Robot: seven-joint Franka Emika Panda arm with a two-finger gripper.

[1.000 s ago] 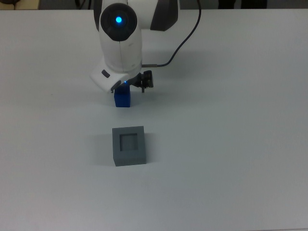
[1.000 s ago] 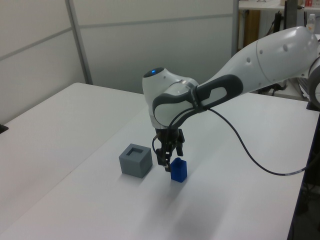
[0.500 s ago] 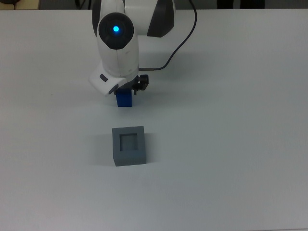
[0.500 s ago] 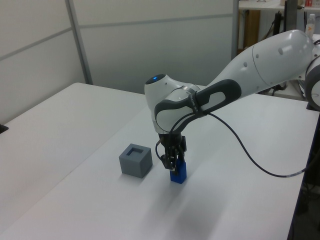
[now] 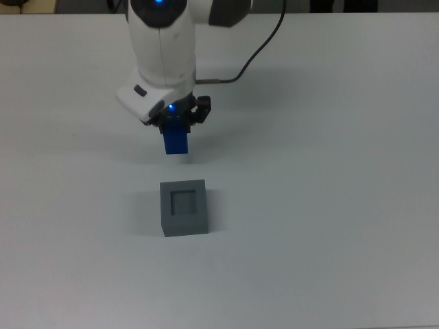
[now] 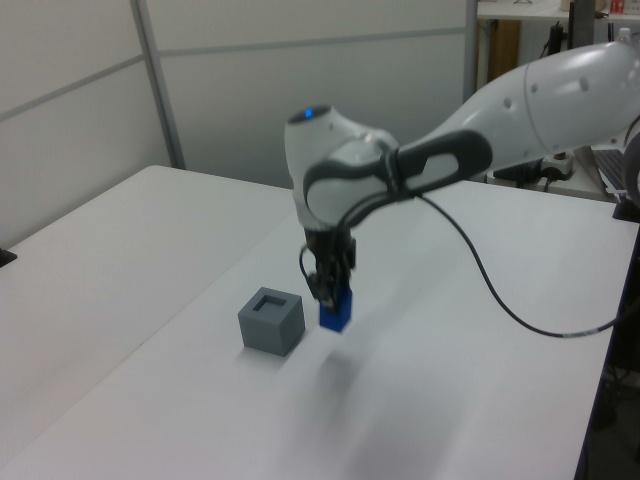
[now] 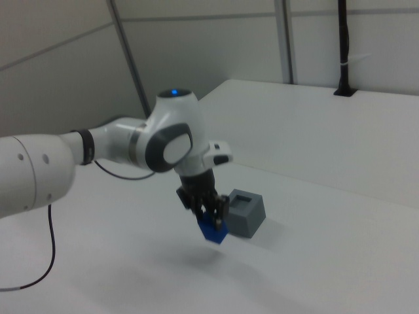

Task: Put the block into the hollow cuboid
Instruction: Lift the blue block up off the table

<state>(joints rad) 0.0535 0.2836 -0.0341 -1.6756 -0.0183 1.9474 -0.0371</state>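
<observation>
We see the gripper clenched on the block — lifted clear of the white table, its shadow beneath in the left view — with the hollow cuboid nearby, recess facing up.

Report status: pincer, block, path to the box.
Pincer shut on blue block, block lifted off the table. Grey hollow cuboid empty, recess facing up. Nothing between them.

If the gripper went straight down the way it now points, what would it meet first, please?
Probably the bare white table: the gripper holds the blue block lifted beside the grey hollow cuboid, not over it.
</observation>
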